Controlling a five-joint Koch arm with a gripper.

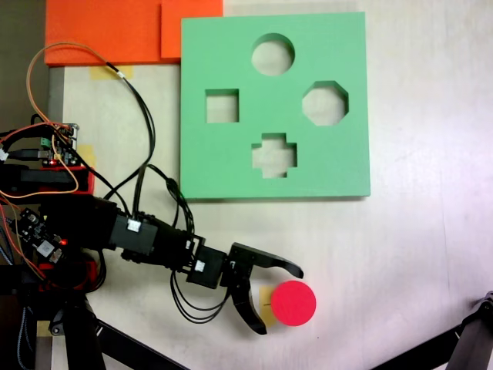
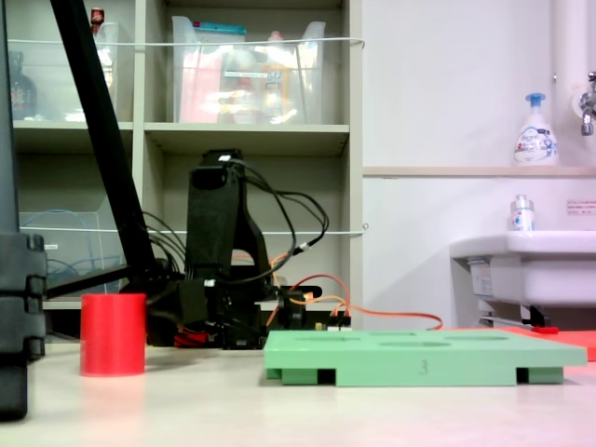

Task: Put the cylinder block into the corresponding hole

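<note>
The red cylinder block point(image 1: 295, 303) stands upright on the pale table, near its front edge and below the green foam board point(image 1: 231, 162). In the low fixed view the block point(image 2: 113, 333) stands left of the board point(image 2: 424, 357). The circular hole point(image 1: 273, 54) is at the board's far side, with an octagonal cutout point(image 1: 325, 103), a square one point(image 1: 222, 106) and a cross-shaped one point(image 1: 274, 155) nearer. My gripper point(image 1: 279, 301) is open. Its two black fingers reach from the left to either side of the block's left edge, without clasping it.
Orange foam sheets point(image 1: 108, 31) lie at the far left beside the board. The arm's base, a circuit board point(image 1: 58, 145) and looping cables point(image 1: 142, 116) fill the left side. Black stand legs point(image 1: 115, 339) cross the bottom edge; another black part point(image 1: 477, 331) is bottom right.
</note>
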